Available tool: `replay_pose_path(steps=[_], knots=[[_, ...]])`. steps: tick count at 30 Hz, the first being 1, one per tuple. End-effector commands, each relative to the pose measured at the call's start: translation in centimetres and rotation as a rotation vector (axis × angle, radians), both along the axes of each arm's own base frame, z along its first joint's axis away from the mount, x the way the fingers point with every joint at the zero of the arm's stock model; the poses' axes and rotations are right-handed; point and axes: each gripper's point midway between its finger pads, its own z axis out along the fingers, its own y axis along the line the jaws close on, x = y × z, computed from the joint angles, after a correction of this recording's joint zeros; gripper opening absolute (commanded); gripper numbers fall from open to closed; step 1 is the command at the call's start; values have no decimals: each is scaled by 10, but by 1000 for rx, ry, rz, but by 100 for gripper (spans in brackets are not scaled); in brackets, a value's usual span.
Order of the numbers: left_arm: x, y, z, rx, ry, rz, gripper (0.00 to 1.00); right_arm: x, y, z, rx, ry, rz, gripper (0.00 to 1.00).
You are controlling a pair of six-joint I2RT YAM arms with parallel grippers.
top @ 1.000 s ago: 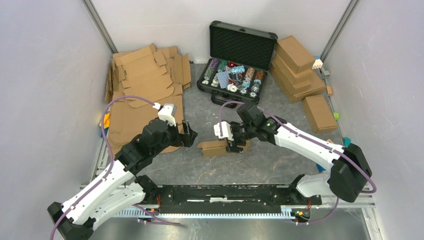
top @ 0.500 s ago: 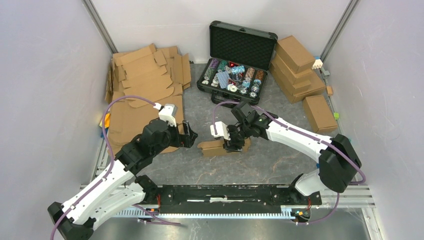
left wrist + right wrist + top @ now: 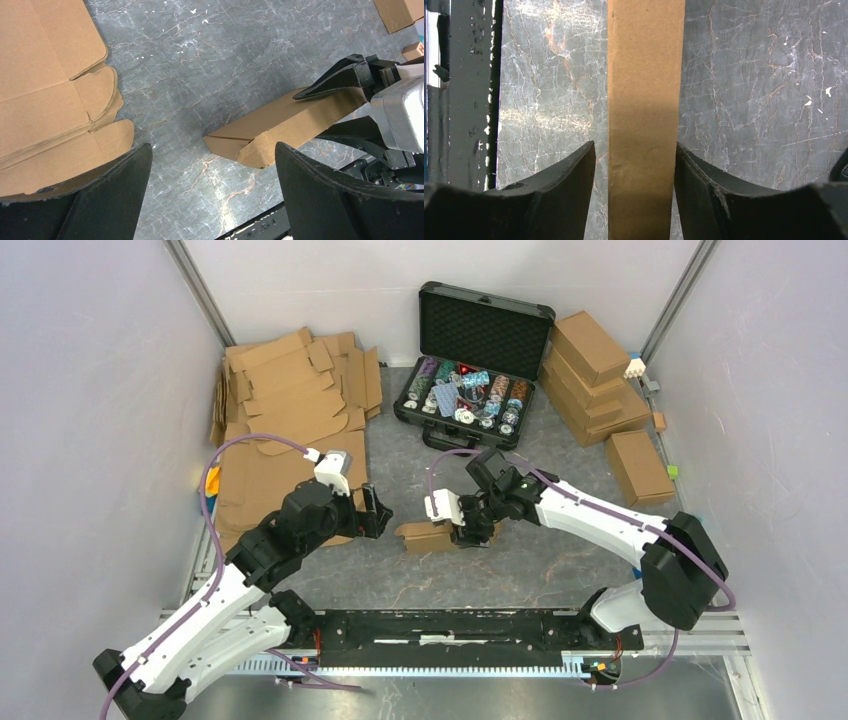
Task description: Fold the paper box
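Note:
The paper box [image 3: 428,537] lies on the marble table between the arms, folded into a long narrow brown shape [image 3: 280,120]. My right gripper [image 3: 470,532] straddles its right part from above. In the right wrist view the box [image 3: 646,75] runs up between the jaws of the right gripper [image 3: 634,145]. The right finger presses its side, and a thin sliver of table shows by the left finger. My left gripper [image 3: 375,512] hangs wide open just left of the box's bulging end. Nothing sits between the jaws of the left gripper [image 3: 212,147].
A pile of flat cardboard blanks [image 3: 290,410] covers the back left and reaches under the left arm. An open black case of chips [image 3: 470,380] stands at the back. Finished boxes [image 3: 595,380] are stacked at the back right, one more [image 3: 638,467] beside them.
The right gripper's jaws have narrowed around the box and it has come down a little. The left arm has hardly moved.

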Motion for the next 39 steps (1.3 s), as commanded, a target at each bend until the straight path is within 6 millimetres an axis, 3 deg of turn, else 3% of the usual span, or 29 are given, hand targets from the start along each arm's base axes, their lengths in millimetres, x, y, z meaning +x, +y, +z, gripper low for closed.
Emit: replay_pose_path(steps=[1, 13, 23, 39], knots=[[1, 1, 9, -8, -24, -7, 98, 2, 3, 11, 42, -61, 22, 62], [0, 1, 8, -5, -25, -12, 98, 7, 0, 18, 43, -78, 9, 54], [-1, -1, 10, -8, -23, -24, 98, 12, -6, 28, 89, -89, 17, 54], [-3, -2, 13, -19, -31, -38, 98, 1, 2, 25, 174, -36, 88, 50]])
